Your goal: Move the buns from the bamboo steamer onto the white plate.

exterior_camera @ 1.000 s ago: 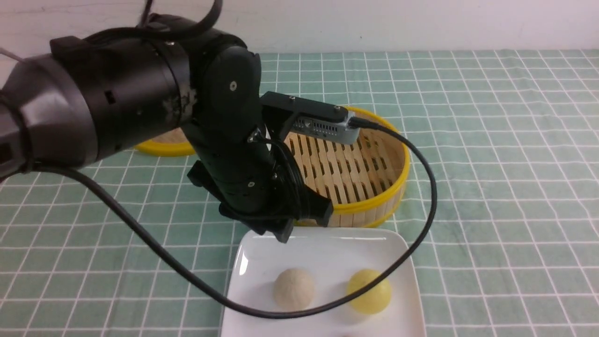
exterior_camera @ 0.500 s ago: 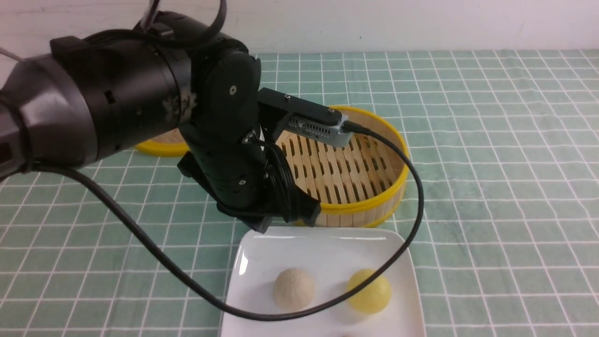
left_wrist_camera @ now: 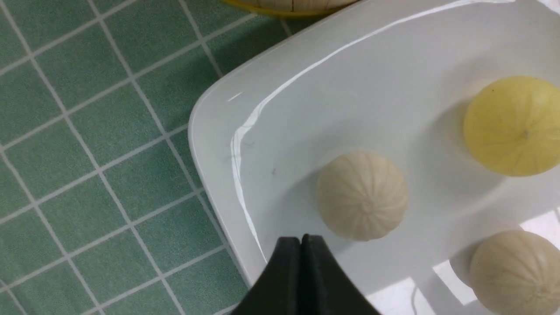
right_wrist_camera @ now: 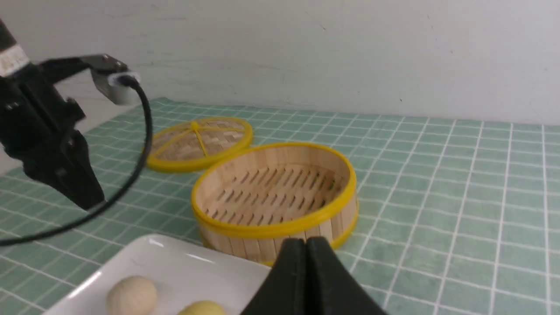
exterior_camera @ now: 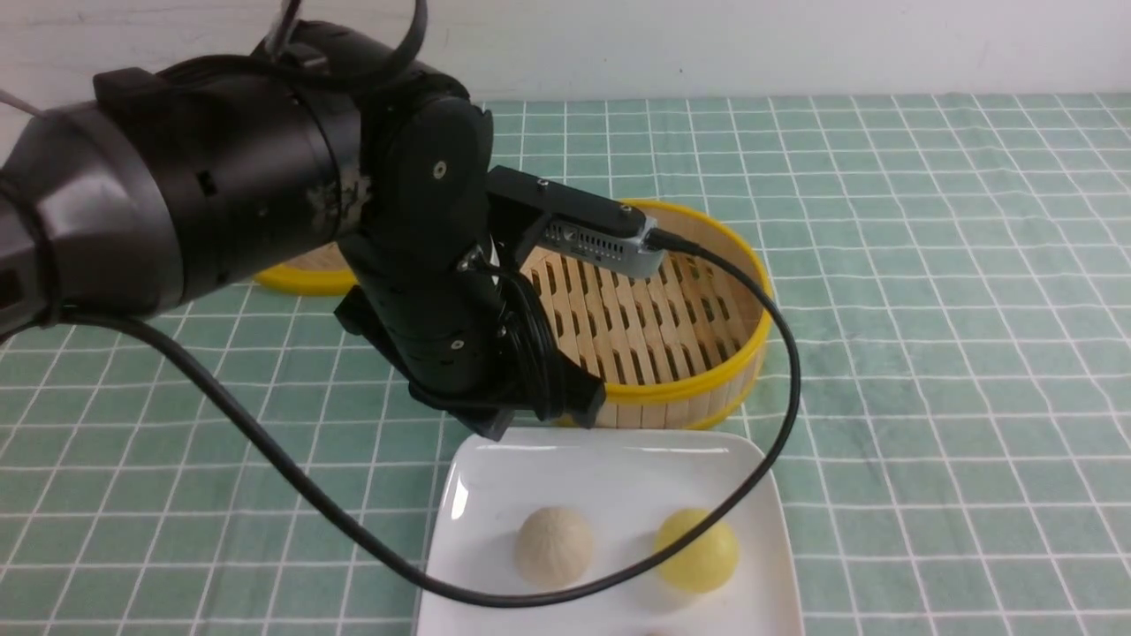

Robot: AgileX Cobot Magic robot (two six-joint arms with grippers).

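Two cream buns lie on the white plate (exterior_camera: pixel 495 495): one bun (exterior_camera: pixel 554 546) left of centre, and a second bun (left_wrist_camera: pixel 516 273) nearer the plate's front edge, cut off at the bottom of the front view. The bamboo steamer (exterior_camera: pixel 707 389) stands just behind the plate with nothing on its slat floor. My left gripper (exterior_camera: pixel 490 431) hangs shut and holding nothing over the plate's far left corner, above and clear of the buns. In the right wrist view my right gripper (right_wrist_camera: pixel 306 239) is shut with nothing in it, on the near side of the steamer (right_wrist_camera: pixel 271 227); the front view does not show it.
A brighter yellow ball (exterior_camera: pixel 696 549) sits on the plate to the right of the first bun. The flat woven lid (right_wrist_camera: pixel 199 142) lies on the green checked cloth behind and left of the steamer. The left wrist camera's black cable (exterior_camera: pixel 778 424) loops low across the plate.
My left gripper has shifted slightly leftward over the first half second, then held still. The buns and the yellow ball have not moved.
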